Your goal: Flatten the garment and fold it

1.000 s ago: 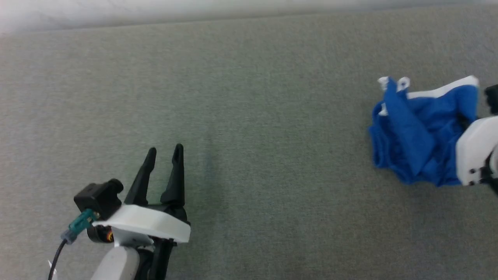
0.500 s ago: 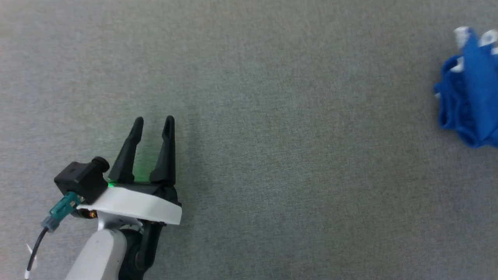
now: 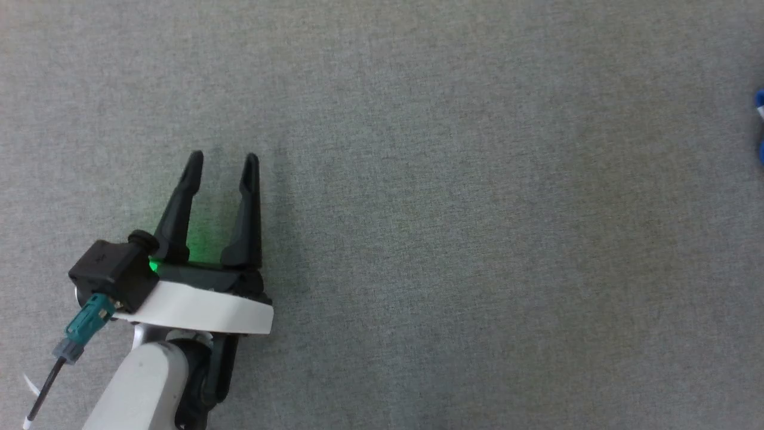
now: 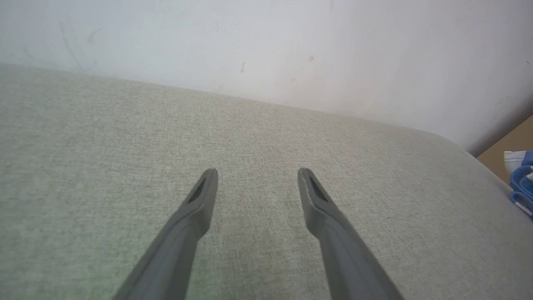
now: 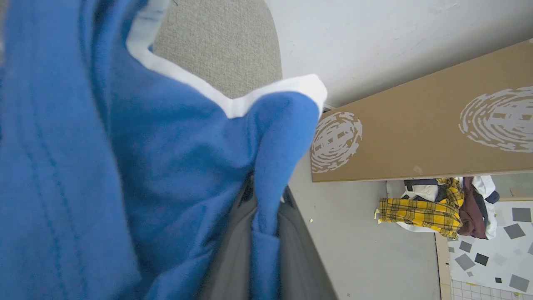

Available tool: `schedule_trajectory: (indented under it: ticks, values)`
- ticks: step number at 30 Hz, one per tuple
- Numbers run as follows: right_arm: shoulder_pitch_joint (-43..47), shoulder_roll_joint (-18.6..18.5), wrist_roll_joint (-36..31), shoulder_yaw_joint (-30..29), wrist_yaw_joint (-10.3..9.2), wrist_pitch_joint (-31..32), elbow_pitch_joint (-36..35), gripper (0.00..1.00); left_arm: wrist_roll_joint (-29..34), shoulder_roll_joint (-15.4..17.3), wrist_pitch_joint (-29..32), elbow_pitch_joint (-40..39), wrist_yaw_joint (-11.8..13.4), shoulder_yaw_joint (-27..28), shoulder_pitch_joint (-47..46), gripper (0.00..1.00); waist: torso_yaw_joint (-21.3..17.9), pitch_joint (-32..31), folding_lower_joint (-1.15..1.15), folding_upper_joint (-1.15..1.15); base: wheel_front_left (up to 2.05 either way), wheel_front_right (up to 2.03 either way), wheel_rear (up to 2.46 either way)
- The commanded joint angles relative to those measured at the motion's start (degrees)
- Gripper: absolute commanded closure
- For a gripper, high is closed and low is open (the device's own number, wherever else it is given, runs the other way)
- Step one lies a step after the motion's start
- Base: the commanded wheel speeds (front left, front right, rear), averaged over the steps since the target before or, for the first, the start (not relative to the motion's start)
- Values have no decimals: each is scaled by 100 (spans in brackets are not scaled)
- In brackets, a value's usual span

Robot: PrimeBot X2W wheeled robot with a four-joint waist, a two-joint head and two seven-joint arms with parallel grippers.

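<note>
We see the left pincer (image 3: 222, 158) with its two dark fingers spread wide and nothing between them, over the grey cloth-covered surface (image 3: 447, 239). The right pincer (image 5: 266, 200) is closed on a fold of the garment (image 5: 125, 166), whose blue cloth and white trim band bunch over its fingers and to their left. Taken from the left pincer, we find the garment well apart, far off to the right.
</note>
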Motion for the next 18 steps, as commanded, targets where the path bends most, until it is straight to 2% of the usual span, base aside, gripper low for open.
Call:
schedule_trajectory:
  ticks: [1,3,4,5,6,18]
  values:
    - [-123,-5,-83,-33,-9,-58,55,99,90,33,-59,-49,55,-11,-108,0,8,58,0,1,0,0,0]
    - [-173,32,-139,-52,-9,-98,143,83,128,32,-69,-62,78,-26,-130,0,7,73,0,1,0,0,0]
    - [-193,54,-163,-61,-9,-122,188,63,137,27,-70,-61,85,-34,-142,0,7,72,0,1,0,0,0]
    - [-213,75,-190,-78,-9,-142,237,29,150,26,-71,-54,89,-46,-154,0,7,64,0,1,0,0,0]
    - [-238,99,-226,-109,-9,-178,281,0,159,23,-70,-42,92,-58,-163,0,8,45,0,1,0,0,0]
    - [-207,332,-312,-180,-9,-560,654,0,279,-2,-176,219,150,-195,-4,0,-15,-627,0,1,0,0,0]
